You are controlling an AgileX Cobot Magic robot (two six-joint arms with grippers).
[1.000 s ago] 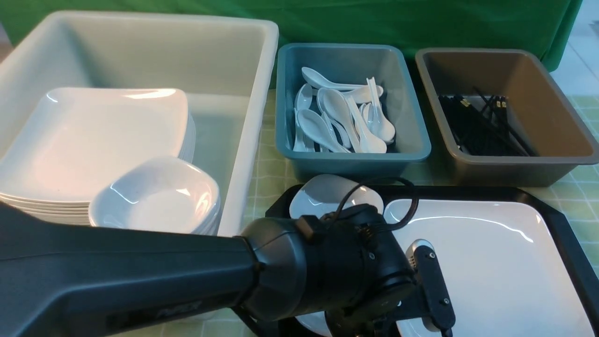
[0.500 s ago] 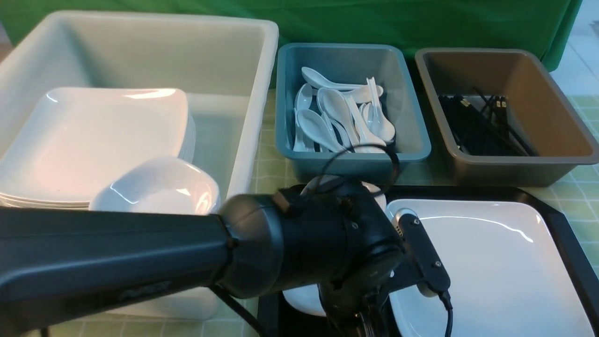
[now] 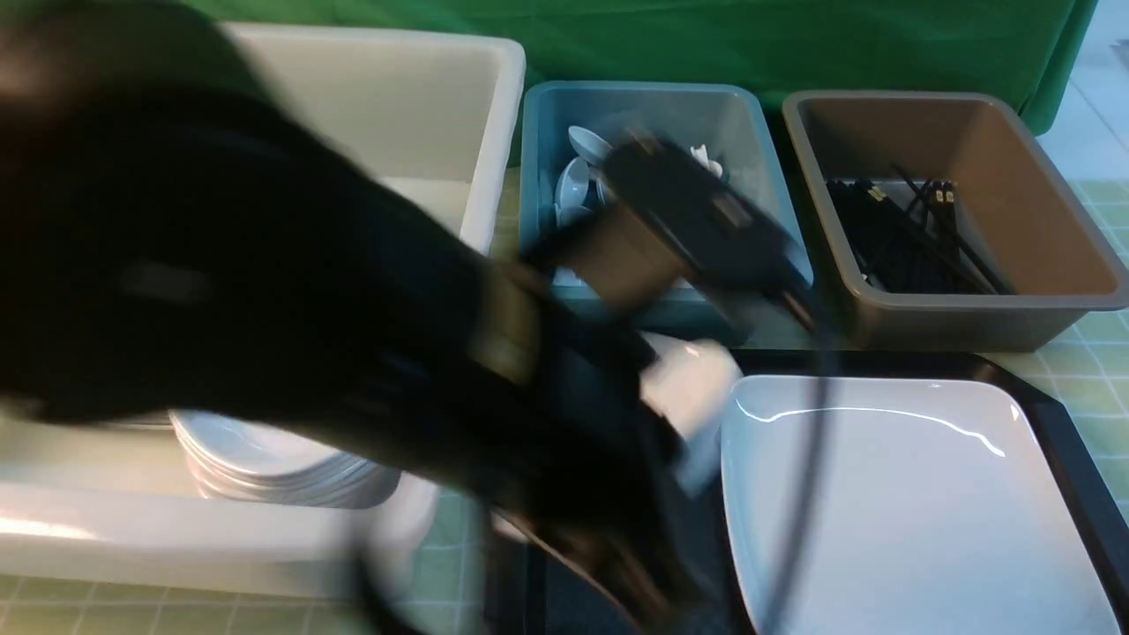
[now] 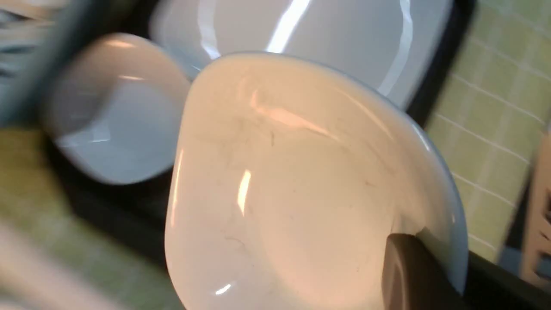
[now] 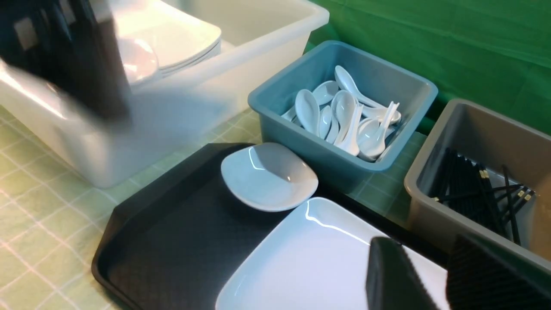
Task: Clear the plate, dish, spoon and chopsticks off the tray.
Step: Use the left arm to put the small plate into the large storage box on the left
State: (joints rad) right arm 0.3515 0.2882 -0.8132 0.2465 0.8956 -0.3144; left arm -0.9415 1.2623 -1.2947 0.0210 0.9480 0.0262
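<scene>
1. The white tub [image 3: 441, 106] is standing on the tabletop [image 5: 34, 206], holding stacked plates [image 5: 181, 36].
2. The black tray [image 5: 172, 249] is lying beside it, just in front of the teal bin [image 5: 301, 142] of spoons [image 5: 344, 112].
3. The large plate [image 3: 900, 511] is resting on the tray's right side.
4. One small dish [image 5: 269, 176] is sitting at the tray's far left corner.
5. The left fingers [image 4: 409, 275] are clamping another dish [image 4: 292, 185] by its rim, up off the tray.
6. The right fingers [image 5: 391, 275] are hanging apart, empty.

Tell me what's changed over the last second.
The left gripper closed on a small dish from the tray and swung up with it toward the white tub. The second dish, the plate, the spoon bin and the chopstick bin stayed put.
</scene>
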